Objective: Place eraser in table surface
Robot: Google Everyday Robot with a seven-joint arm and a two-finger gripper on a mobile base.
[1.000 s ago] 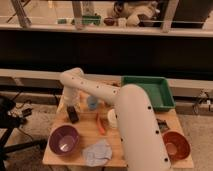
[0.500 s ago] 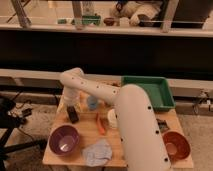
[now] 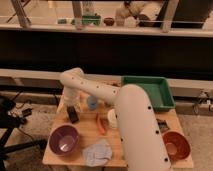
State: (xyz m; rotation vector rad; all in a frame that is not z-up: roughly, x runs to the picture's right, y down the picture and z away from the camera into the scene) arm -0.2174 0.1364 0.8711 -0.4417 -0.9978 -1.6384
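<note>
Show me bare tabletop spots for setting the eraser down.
Bare table lies between the purple bowl and orange stick, below the eraser. The pincer sits at the eraser. It is crowded near the blue cup and cloth.

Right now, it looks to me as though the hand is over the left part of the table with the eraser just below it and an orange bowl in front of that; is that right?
Not quite: the bowl in front of the eraser is purple, as the camera view shows; the orange bowl sits at the right end. The rest holds: the hand is over the left part of the table surface, eraser just below it.
</note>
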